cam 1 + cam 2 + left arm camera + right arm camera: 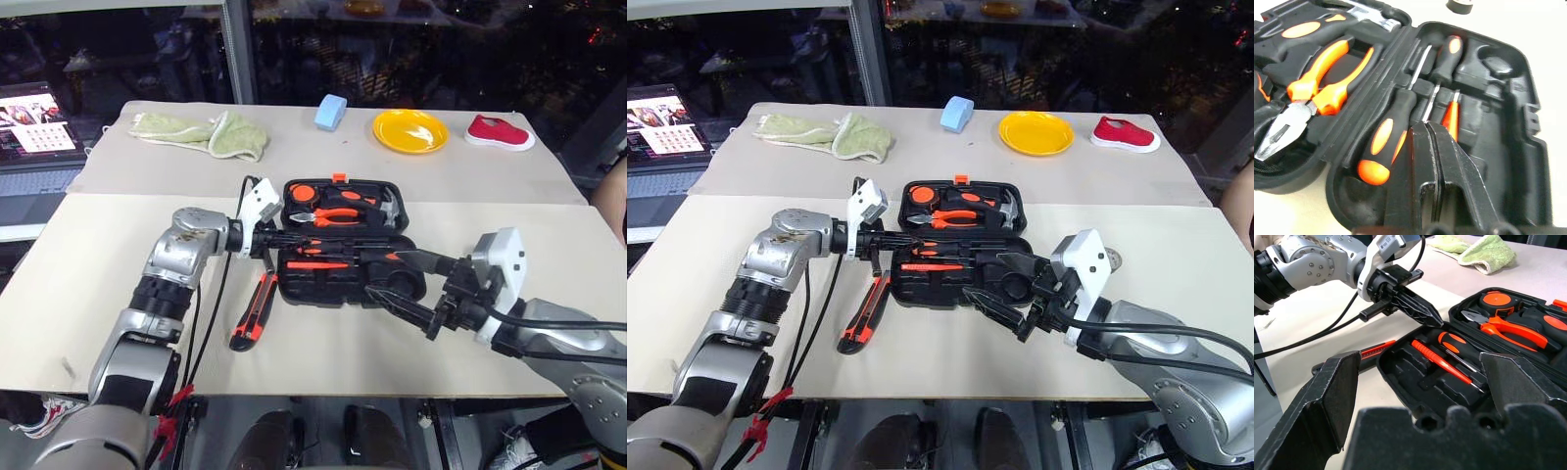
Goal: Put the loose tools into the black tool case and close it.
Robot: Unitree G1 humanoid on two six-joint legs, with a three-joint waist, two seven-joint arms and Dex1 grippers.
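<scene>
The black tool case (pixel 392 220) lies open in the middle of the table. Its near half holds two black-and-orange screwdrivers (pixel 1382 147) (pixel 1447 51) and a slim orange tester screwdriver (pixel 1450 116). My left gripper (pixel 285 238) is shut on nothing and points across the near half's left end, just above the screwdrivers. The orange-and-black utility knife (pixel 256 311) lies on the table just left of the case. A small tape roll (pixel 1459 4) sits on the table right of the case. My right gripper (pixel 380 275) hangs open at the case's near right corner.
Orange-handled pliers (pixel 338 215) and a hammer (pixel 389 209) fill the far half of the case. A green cloth (pixel 208 134), blue block (pixel 331 111), yellow plate (pixel 410 130) and red shoe (pixel 500 132) line the far table. A laptop (pixel 35 125) stands at the left.
</scene>
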